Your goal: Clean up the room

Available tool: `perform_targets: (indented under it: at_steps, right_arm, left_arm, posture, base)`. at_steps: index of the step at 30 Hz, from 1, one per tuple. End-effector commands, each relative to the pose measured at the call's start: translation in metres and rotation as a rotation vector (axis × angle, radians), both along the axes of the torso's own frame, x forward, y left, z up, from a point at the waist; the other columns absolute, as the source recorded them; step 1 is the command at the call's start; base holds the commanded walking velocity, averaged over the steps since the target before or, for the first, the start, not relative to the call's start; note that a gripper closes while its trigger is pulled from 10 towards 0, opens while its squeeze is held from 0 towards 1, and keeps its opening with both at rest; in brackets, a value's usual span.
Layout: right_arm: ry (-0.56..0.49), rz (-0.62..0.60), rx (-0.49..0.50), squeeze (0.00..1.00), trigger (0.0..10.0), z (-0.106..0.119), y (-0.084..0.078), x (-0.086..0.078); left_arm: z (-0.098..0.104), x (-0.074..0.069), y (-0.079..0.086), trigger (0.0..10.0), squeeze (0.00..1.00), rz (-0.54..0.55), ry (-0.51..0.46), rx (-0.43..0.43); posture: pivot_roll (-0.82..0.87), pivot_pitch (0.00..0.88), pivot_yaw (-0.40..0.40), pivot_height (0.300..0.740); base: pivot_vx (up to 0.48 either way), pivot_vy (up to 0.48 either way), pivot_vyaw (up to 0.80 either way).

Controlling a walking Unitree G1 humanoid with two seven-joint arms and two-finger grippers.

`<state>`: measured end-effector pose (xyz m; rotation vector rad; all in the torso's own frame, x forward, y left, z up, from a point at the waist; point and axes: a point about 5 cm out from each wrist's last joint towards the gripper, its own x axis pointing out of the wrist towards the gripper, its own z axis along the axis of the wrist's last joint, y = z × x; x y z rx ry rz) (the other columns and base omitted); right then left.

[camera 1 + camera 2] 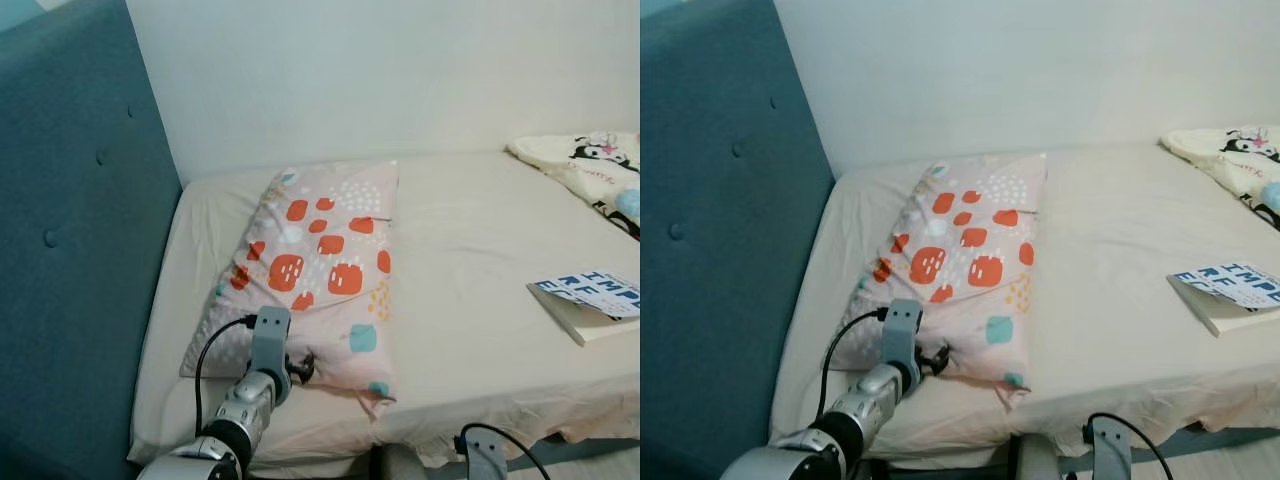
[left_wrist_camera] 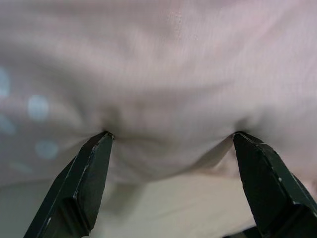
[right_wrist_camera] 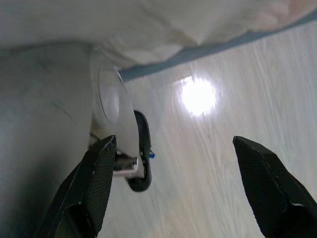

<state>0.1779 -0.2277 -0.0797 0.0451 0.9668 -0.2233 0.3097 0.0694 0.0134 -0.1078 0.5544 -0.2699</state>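
Observation:
A pink pillow with orange and teal blotches lies lengthwise on the bed, near the headboard. My left gripper is at the pillow's near edge. In the left wrist view its fingers stand open and wide apart, and their tips press into the pillow's fabric, which bulges between them. Below the bed's front edge my right gripper hangs open over the floor with nothing in it.
A teal padded headboard rises on the left. A book with a blue-lettered cover lies at the bed's right side. A cream blanket with cartoon print is bunched at the far right. Pale wooden floor lies under the right arm.

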Motion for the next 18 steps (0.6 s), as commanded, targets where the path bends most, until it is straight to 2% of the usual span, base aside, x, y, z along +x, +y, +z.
perform_targets:
  at_steps: [1, 5, 7, 8, 9, 10, 18]
  right_arm:
    - [-0.010, 0.029, 0.059, 0.00, 10.0, -0.003, 0.017, 0.002]
    - [-0.016, 0.033, 0.064, 0.00, 10.0, -0.002, 0.018, 0.002]
    - [-0.020, 0.033, 0.068, 0.00, 10.0, -0.002, 0.018, 0.002]
    - [-0.020, 0.033, 0.068, 0.00, 10.0, -0.002, 0.018, 0.002]
    - [-0.021, 0.034, 0.069, 0.00, 10.0, -0.003, 0.019, 0.002]
    - [-0.020, 0.034, 0.069, 0.00, 10.0, -0.003, 0.019, 0.002]
    - [-0.021, 0.034, 0.072, 0.00, 10.0, -0.004, 0.020, -0.001]
  left_arm:
    - [0.006, 0.004, -0.005, 10.0, 0.00, 0.006, -0.015, -0.034]
    - [0.009, 0.006, -0.005, 10.0, 0.00, 0.015, -0.023, -0.044]
    - [0.014, 0.011, -0.006, 10.0, 0.00, 0.034, -0.024, -0.106]
    - [0.014, 0.011, -0.006, 10.0, 0.00, 0.034, -0.024, -0.106]
    - [0.020, 0.015, -0.010, 10.0, 0.00, 0.035, -0.027, -0.193]
    - [0.023, 0.016, -0.012, 10.0, 0.00, 0.029, -0.030, -0.226]
    - [0.031, 0.021, -0.019, 10.0, 0.00, 0.013, -0.031, -0.300]
  posture:
    - [0.00, 0.069, 0.007, 0.598]
    - [0.00, 0.069, 0.008, 0.598]
    - [-0.01, 0.070, 0.013, 0.598]
    - [-0.01, 0.070, 0.013, 0.598]
    - [-0.01, 0.071, 0.015, 0.598]
    - [-0.01, 0.071, 0.015, 0.598]
    - [-0.02, 0.089, 0.024, 0.598]
  base:
    - [0.000, 0.000, 0.00]
    - [0.000, 0.000, 0.00]
    - [0.000, 0.000, 0.00]
    - [0.000, 0.000, 0.00]
    - [0.000, 0.000, 0.00]
    - [0.000, 0.000, 0.00]
    - [0.000, 0.000, 0.00]
